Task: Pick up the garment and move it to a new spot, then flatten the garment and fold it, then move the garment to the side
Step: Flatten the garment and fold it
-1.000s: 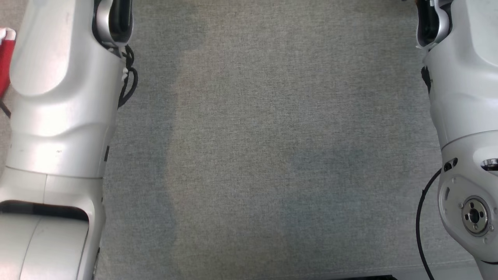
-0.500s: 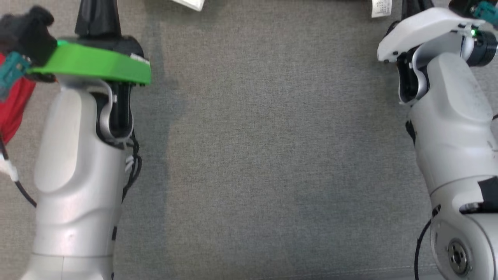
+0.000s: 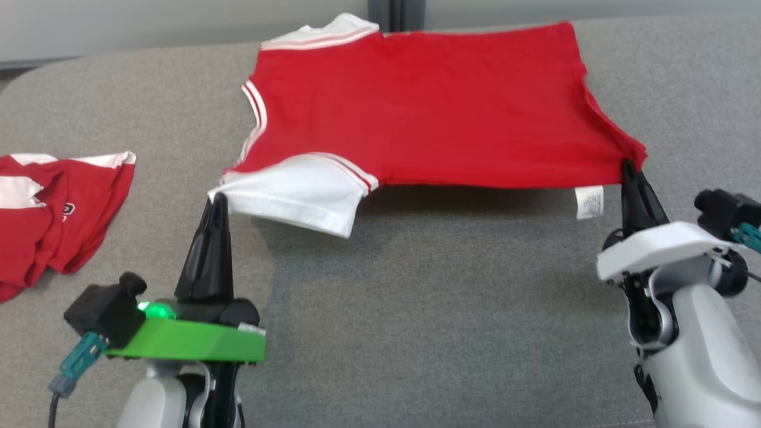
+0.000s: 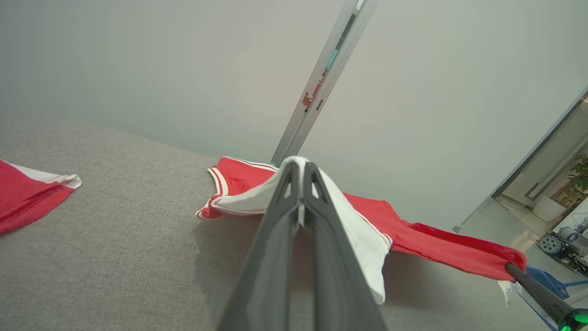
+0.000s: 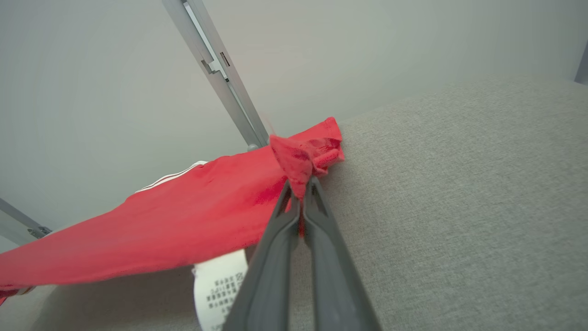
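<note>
Left gripper (image 3: 217,199) is closed on the hem of the white sleeve (image 3: 297,193) of the red shirt (image 3: 428,107). The right gripper (image 3: 628,167) is closed on the opposite near corner, with red cloth bunched between its tips. The two grips sit at the ends of the near edge, probably to keep that edge stretched and raised: it runs almost straight between the tips and casts a shadow on the grey pad (image 3: 446,309) below. The shirt's far edge lies along the pad's far edge. This hold suits dragging the cloth and laying it flat without creases. A label (image 3: 588,203) hangs free just beside the right gripper. A second shirt (image 3: 59,202) lies crumpled at the pad's left edge, well apart.

Change from the earlier frames: the head camera has tilted up. It previously looked down on bare pad and both forearms, with the label just entering at the top edge half a second ago; it now takes in the whole shirt. That shift is not camera motion alone: both grippers have also moved, carrying the held shirt with them.
</note>
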Robot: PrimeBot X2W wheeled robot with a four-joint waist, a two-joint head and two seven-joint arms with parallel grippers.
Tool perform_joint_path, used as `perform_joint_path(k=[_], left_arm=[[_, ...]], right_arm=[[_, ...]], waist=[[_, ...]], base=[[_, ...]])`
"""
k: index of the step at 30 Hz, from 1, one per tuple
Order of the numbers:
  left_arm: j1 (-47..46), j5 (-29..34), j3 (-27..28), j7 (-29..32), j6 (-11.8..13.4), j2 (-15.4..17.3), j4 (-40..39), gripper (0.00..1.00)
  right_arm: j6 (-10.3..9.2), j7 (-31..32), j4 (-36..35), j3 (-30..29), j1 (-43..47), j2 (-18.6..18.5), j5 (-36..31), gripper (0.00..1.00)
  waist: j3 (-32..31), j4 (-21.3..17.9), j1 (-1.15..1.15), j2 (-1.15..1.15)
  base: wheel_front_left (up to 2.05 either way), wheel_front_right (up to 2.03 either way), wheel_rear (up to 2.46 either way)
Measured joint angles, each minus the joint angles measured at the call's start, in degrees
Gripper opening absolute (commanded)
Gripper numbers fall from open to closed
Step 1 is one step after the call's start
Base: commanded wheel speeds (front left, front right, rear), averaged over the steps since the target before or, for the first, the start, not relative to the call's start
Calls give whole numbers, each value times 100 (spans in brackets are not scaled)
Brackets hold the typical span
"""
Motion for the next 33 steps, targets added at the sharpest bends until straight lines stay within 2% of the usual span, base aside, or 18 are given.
perform_joint_path(k=[3, 9, 16, 25, 30, 33], left_arm=[[630, 5, -16, 211, 198, 115, -561, 0], [1499, 98, -277, 854, 421, 336, -1189, 0], [1780, 265, -490, 1649, 687, 635, -1577, 0], [1799, 208, -591, 2126, 811, 716, -1861, 0], [1688, 74, -583, 2142, 790, 659, -1682, 0], [1265, 75, -580, 2107, 673, 656, -1406, 0]], right_arm=[[0, 425, -943, -216, 823, 55, 48, 0], [-1, 1436, -2245, -480, 2143, 170, -282, 0], [-1, 2527, -3092, -367, 2867, 188, -542, 0], [-1, 3223, -3445, -444, 3037, 189, -561, 0], [-1, 3311, -3185, -521, 2857, 189, -404, 0], [-1, 3326, -2897, -534, 2570, 189, -364, 0]], waist=[[-310, 20, 0, 0], [-760, 74, 0, 0], [-1003, 123, 0, 0], [-850, 83, 0, 0], [-699, 63, 0, 0], [-582, 48, 0, 0]], base=[[0, 0, 0], [0, 0, 0], [0, 0, 0], [0, 0, 0], [0, 0, 0], [0, 0, 0]])
